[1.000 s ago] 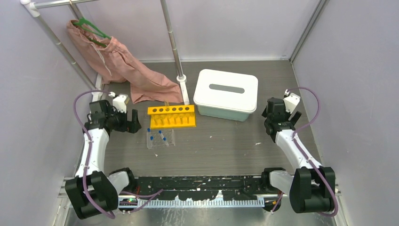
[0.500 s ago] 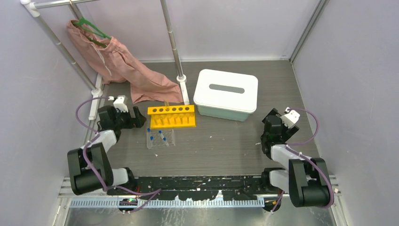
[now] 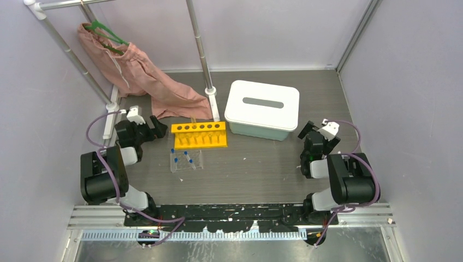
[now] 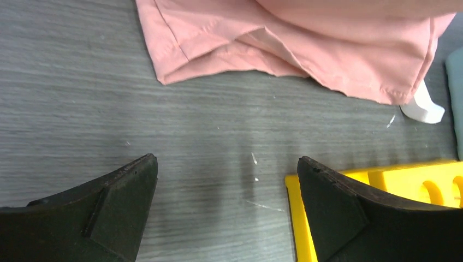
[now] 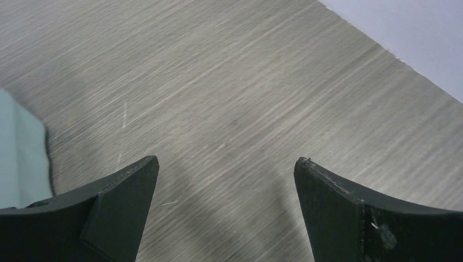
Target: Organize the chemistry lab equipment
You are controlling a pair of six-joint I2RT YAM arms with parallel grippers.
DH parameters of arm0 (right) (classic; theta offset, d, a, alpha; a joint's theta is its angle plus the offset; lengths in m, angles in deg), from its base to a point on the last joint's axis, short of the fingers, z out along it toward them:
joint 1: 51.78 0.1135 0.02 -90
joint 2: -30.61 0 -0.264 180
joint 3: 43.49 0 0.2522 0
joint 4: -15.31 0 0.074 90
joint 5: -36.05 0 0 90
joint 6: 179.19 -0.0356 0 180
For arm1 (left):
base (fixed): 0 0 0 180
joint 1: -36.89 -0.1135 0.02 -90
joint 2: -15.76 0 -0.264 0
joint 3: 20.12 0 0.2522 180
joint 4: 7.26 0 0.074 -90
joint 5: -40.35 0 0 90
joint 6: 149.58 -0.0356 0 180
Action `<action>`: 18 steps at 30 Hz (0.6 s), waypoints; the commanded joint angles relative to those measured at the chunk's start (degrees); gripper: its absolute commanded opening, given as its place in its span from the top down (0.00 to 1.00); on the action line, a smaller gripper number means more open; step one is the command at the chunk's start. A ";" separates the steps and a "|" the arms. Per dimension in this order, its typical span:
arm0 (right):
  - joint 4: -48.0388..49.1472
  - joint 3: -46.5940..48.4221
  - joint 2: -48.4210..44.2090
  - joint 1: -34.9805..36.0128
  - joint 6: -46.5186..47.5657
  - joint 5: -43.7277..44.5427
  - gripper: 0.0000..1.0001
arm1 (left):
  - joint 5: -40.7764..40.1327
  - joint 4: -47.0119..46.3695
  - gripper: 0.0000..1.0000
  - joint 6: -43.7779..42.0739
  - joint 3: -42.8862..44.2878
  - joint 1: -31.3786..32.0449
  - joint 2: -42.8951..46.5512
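Left pincer (image 4: 225, 161) gapes just beside the yellow tube rack (image 3: 199, 135).

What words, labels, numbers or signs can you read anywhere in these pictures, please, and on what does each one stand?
None: no view shows any readable text.
The white lidded box shows only a plain grey recess on its lid, no label.
The yellow tube rack bears no marking that I can see.
The blue-capped tubes in the clear tray are too small to show any print.
The pink garment is plain.
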 commanded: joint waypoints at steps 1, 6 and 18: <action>9.18 2.17 1.93 0.32 4.58 -7.16 0.00 | -4.92 -14.50 0.00 0.45 -1.93 1.16 -0.43; 18.60 0.37 8.06 1.92 7.45 -9.31 0.00 | -10.88 -20.95 0.00 -4.81 -7.44 6.64 2.00; 3.93 7.59 7.01 0.00 5.27 -10.47 0.00 | -21.28 -20.18 0.00 -10.35 -5.61 14.88 -2.29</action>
